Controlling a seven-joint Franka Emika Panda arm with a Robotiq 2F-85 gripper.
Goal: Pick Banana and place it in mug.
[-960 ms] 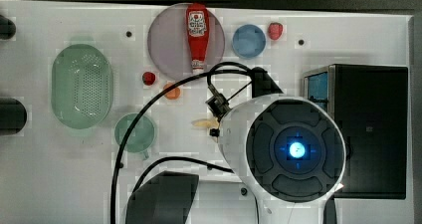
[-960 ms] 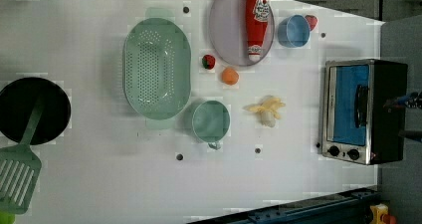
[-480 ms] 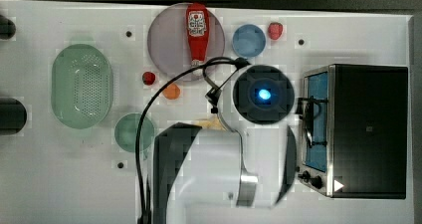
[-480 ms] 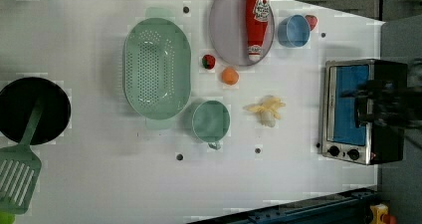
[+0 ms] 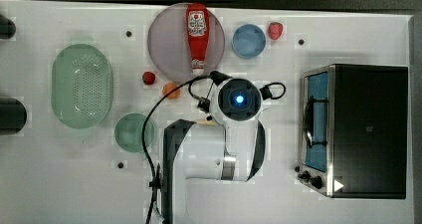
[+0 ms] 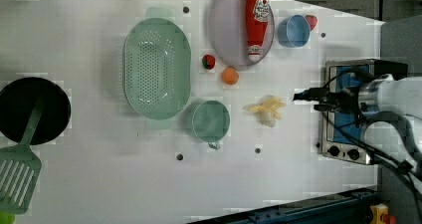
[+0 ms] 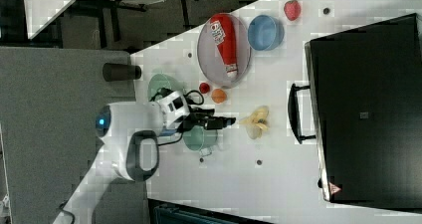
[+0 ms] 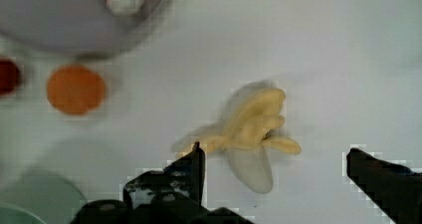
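Gripper [image 8: 273, 157] spread wide above the banana [image 8: 251, 134]; nothing held. Mug [image 6: 211, 121] sits just beside the banana, apart.

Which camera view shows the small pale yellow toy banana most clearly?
The wrist view: the pale yellow toy banana appears large, with splayed strips. The left view and the right view show it small but whole on the white table.

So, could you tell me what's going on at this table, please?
A robot arm has its end effector open above the banana, which lies untouched on the white table. In the left view, the mug stands empty just left of the banana, beside the green colander. Nothing is gripped yet.
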